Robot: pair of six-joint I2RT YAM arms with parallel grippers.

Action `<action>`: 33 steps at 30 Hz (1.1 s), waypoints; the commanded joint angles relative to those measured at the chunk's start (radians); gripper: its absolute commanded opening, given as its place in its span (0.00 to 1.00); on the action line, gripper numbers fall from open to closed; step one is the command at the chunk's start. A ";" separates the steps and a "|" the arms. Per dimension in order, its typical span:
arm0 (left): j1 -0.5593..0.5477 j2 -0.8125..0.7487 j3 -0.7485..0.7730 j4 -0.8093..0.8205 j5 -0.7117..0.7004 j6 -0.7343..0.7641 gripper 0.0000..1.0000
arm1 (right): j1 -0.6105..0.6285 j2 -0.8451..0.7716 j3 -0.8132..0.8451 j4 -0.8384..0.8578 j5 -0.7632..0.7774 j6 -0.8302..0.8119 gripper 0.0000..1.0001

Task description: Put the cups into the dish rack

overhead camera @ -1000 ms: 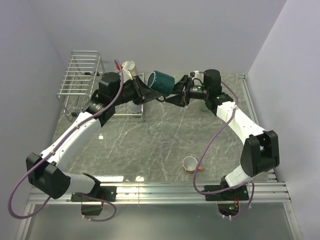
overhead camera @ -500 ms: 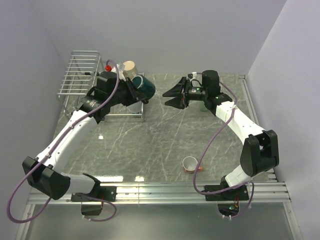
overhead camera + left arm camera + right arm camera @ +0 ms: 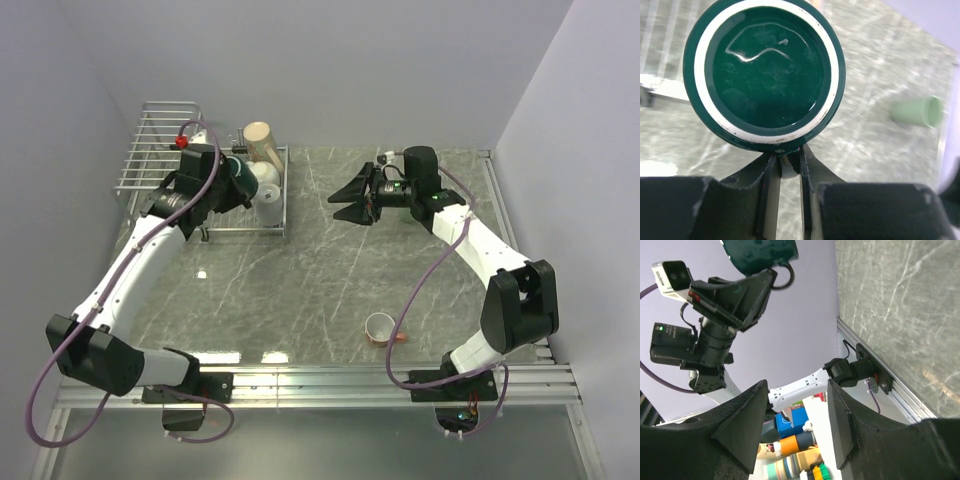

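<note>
L gripper: clamped on handle of dark green glazed ceramic mug; mug base faces wrist cam.
Mug pos: up in air over flat tray of silver wire dish rack.
R gripper: jaws part open, nothing in them, above grey marbled tabletop.
In rack: tall beige mug, cream-white mug, at tray's right end.
On table: small orange-red cup near front edge; pale green mug well apart from rack.

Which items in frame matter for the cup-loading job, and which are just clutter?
Job: silver wire dish rack; dark green ceramic mug in left pincer; tall beige ceramic mug; two pale ceramic mugs; small orange-red mug; pale green mug.
Lying about: blue box, orange canister, both off the table.
</note>
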 commanded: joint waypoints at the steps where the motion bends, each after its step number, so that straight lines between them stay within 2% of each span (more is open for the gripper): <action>1: 0.001 0.026 0.029 0.042 -0.141 0.045 0.00 | -0.007 -0.052 -0.015 -0.013 -0.018 -0.037 0.58; 11: 0.009 0.165 -0.026 0.127 -0.240 -0.018 0.00 | -0.007 -0.090 -0.065 -0.075 -0.004 -0.084 0.57; 16: 0.011 0.254 0.004 0.125 -0.270 -0.043 0.00 | -0.007 -0.115 -0.102 -0.117 0.007 -0.121 0.57; 22: 0.018 0.270 -0.081 0.239 -0.272 -0.050 0.00 | -0.007 -0.127 -0.098 -0.172 0.019 -0.166 0.56; 33: 0.018 0.354 -0.094 0.305 -0.287 -0.127 0.00 | -0.009 -0.147 -0.122 -0.244 0.034 -0.218 0.56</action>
